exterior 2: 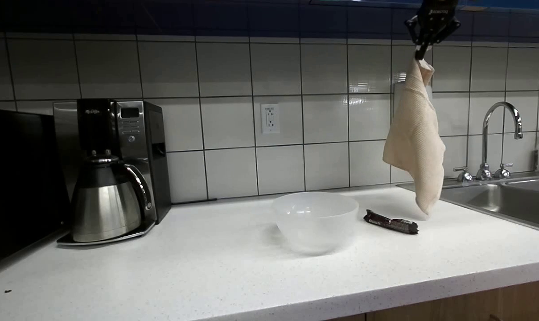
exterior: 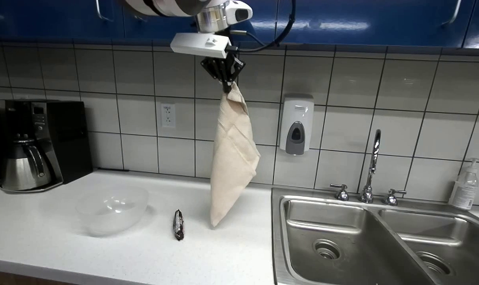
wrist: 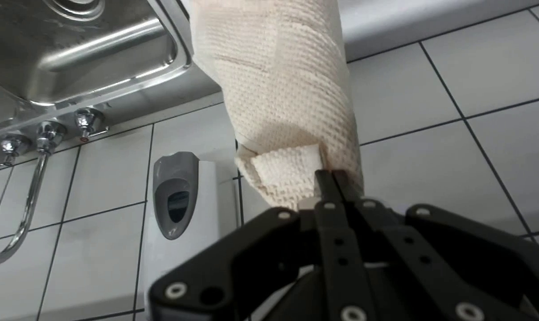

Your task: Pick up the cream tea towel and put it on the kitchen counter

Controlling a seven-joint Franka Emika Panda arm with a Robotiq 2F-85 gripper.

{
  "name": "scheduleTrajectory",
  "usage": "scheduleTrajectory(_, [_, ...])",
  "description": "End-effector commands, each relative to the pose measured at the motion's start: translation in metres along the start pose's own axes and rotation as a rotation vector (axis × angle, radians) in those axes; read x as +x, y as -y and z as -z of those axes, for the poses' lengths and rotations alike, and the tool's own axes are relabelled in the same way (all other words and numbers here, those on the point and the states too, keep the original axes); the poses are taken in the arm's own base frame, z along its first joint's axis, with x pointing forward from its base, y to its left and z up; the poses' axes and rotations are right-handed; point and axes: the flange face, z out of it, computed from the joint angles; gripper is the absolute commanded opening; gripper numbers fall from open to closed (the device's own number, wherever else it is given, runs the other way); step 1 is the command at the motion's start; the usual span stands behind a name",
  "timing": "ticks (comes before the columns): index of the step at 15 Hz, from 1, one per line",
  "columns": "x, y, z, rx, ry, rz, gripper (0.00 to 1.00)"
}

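while the towel (exterior: 234,154) hangs down the middle of the frame in an exterior view: the job looks about half done, with the lift made and the laying-down to come.
gripper (exterior: 226,87): pressed together, pinching the towel near its top end; in the wrist view the fingertips (wrist: 326,189) meet on it, a little right of centre.
pick-up: seems finished, as nearly the whole towel is in the air, above the counter (exterior: 124,253) and to the left of the sink (exterior: 277,237) in an exterior view.
counter: what is left is to lower the towel, let it settle and free it.
bowl (exterior 2: 316,227) and bar (exterior 2: 390,223): both on the counter, to the left of the towel's lower tip (exterior 2: 424,205) in both exterior views, the bar nearer.
lower tip: points down at the counter, very near it; whether it touches is unclear.
towel's long axis: close to upright, the narrow top up at the gripper; in an exterior view the bottom end (exterior: 215,215) falls left of the top.
wrist view: the towel runs from the fingertips up and left to the top edge of the frame, which cuts it off; a small flap (wrist: 289,167) folds back beside the fingertips.
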Motion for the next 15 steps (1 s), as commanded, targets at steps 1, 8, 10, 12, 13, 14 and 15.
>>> scheduleTrajectory(1, [-0.023, -0.021, -0.022, -0.054, 0.042, 0.001, 0.01])
scheduleTrajectory(8, [-0.096, -0.053, -0.072, -0.123, 0.185, -0.043, 0.01])
scheduleTrajectory(10, [-0.114, -0.059, -0.086, -0.146, 0.211, -0.05, 0.01])
scheduleTrajectory(12, [-0.132, -0.065, -0.1, -0.172, 0.233, -0.06, 0.01])
scheduleTrajectory(13, [-0.141, -0.068, -0.106, -0.187, 0.241, -0.068, 0.01])
scheduleTrajectory(14, [-0.147, -0.07, -0.112, -0.199, 0.248, -0.075, 0.01])
scheduleTrajectory(15, [-0.153, -0.072, -0.117, -0.212, 0.252, -0.08, 0.01])
